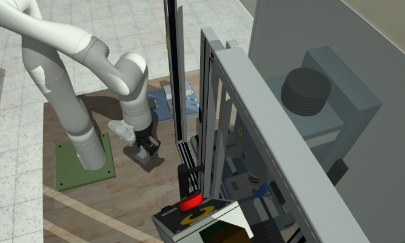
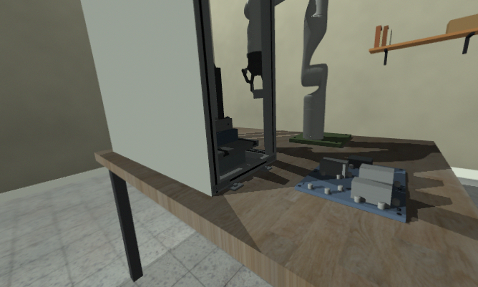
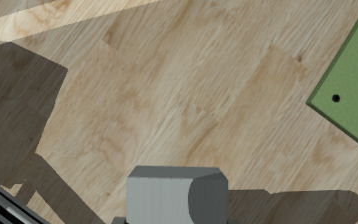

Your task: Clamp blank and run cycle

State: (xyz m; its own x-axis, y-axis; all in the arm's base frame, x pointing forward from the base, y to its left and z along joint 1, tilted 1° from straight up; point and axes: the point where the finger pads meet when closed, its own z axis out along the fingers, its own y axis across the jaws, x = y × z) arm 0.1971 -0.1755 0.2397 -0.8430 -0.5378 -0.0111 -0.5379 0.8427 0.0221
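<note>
the claw point(image 1: 147, 148) is clamped on a grey metal block point(image 1: 142, 156), carried in the air above the wooden desk point(image 1: 127, 199), between the green base plate point(image 1: 65, 183) and the machine's open door point(image 1: 174, 65). in the top view the block sticks out of the claw toward 7 o'clock, so its visible length seems to run that way. in the wrist view its end point(image 3: 176, 196) faces the camera at 6 o'clock, over bare wood. the other blocks point(image 2: 372, 185) sit on the blue plate point(image 2: 401, 213).

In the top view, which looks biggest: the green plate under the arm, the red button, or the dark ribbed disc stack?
1. Green base plate.
2. Dark ribbed disc stack.
3. Red button.
Their distances from the camera differ, so true sizes may differ.
</note>
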